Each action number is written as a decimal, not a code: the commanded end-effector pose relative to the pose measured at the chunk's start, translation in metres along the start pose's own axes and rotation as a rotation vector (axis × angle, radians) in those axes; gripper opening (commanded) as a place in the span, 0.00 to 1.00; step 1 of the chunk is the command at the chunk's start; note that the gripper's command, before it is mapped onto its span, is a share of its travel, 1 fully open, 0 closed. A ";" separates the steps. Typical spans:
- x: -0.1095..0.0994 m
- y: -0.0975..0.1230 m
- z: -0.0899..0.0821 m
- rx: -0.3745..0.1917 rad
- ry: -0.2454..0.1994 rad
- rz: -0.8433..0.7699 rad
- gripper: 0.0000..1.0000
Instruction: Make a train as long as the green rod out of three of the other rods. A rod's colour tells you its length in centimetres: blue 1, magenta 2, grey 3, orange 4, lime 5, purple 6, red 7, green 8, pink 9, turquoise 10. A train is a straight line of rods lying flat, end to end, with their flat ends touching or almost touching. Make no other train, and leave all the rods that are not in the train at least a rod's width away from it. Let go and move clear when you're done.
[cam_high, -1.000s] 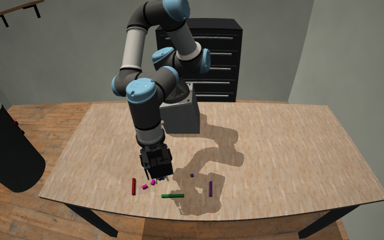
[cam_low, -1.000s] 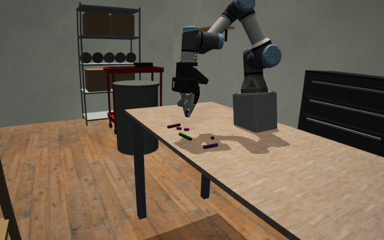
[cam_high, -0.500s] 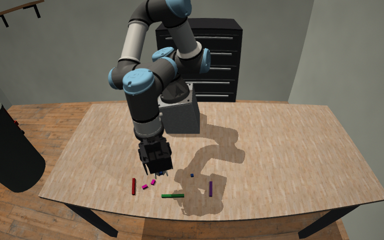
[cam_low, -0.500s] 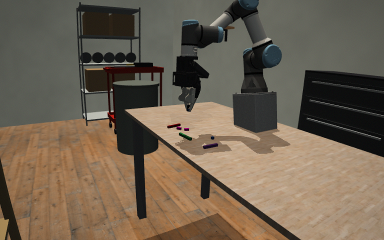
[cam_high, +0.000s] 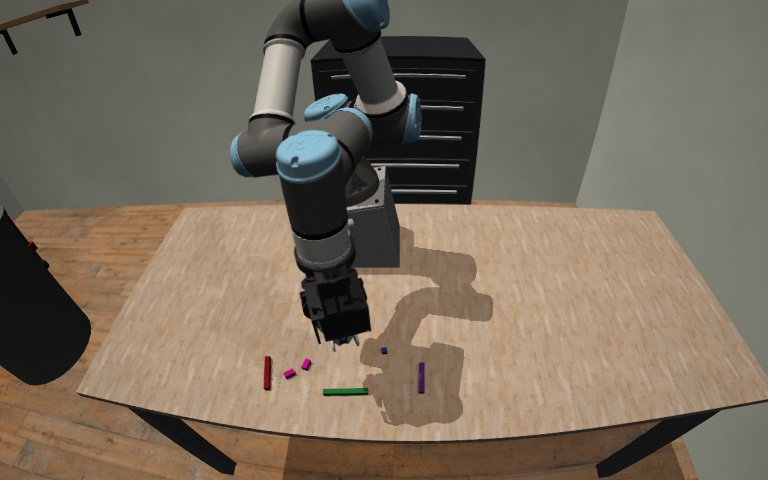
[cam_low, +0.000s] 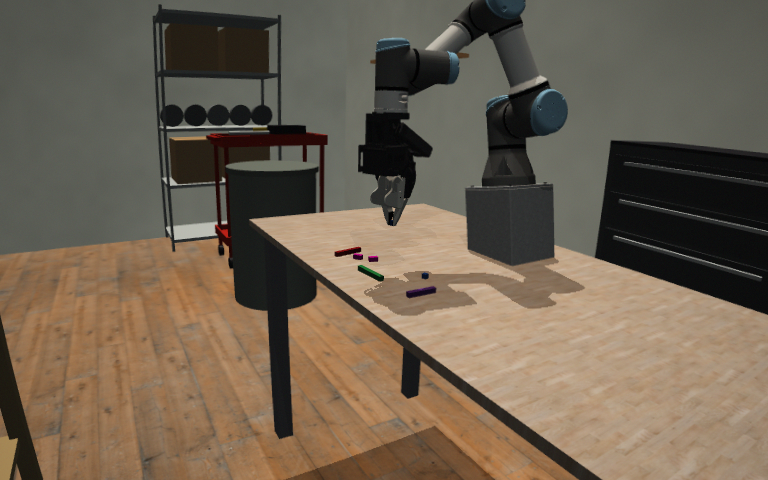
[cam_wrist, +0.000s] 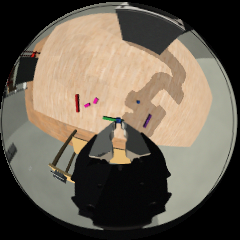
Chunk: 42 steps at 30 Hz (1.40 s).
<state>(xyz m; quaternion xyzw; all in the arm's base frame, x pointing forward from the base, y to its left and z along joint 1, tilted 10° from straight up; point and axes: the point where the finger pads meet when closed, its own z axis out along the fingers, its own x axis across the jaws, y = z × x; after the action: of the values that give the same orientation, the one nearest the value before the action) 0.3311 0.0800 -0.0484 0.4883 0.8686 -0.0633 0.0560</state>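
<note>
My gripper (cam_high: 339, 341) is shut on a small blue rod (cam_high: 342, 340) and holds it well above the table, as the exterior view shows (cam_low: 391, 217). In the wrist view the blue rod (cam_wrist: 119, 120) shows between the fingertips. The green rod (cam_high: 345, 391) lies flat near the front edge, below and just right of the gripper. A second blue rod (cam_high: 384, 350) lies on the table to the right. A purple rod (cam_high: 421, 377) lies further right. Two magenta rods (cam_high: 289, 373) (cam_high: 306, 363) and a red rod (cam_high: 266, 372) lie to the left. None of the rods on the table touch.
The robot's grey base block (cam_high: 373, 226) stands behind the rods. A black drawer cabinet (cam_high: 430, 118) stands behind the table. A dark bin (cam_low: 274, 232) stands at the table's left end. The rods lie close to the front edge (cam_high: 351, 430).
</note>
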 end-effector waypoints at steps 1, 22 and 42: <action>0.059 -0.004 -0.001 -0.002 -0.006 0.109 0.00; 0.071 -0.006 0.001 -0.001 -0.006 0.124 0.00; 0.070 -0.006 0.057 0.000 -0.005 0.124 0.00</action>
<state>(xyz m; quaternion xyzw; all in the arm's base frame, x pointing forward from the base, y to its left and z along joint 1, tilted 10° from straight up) 0.2827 0.1295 -0.0914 0.5417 0.8360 -0.0706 0.0516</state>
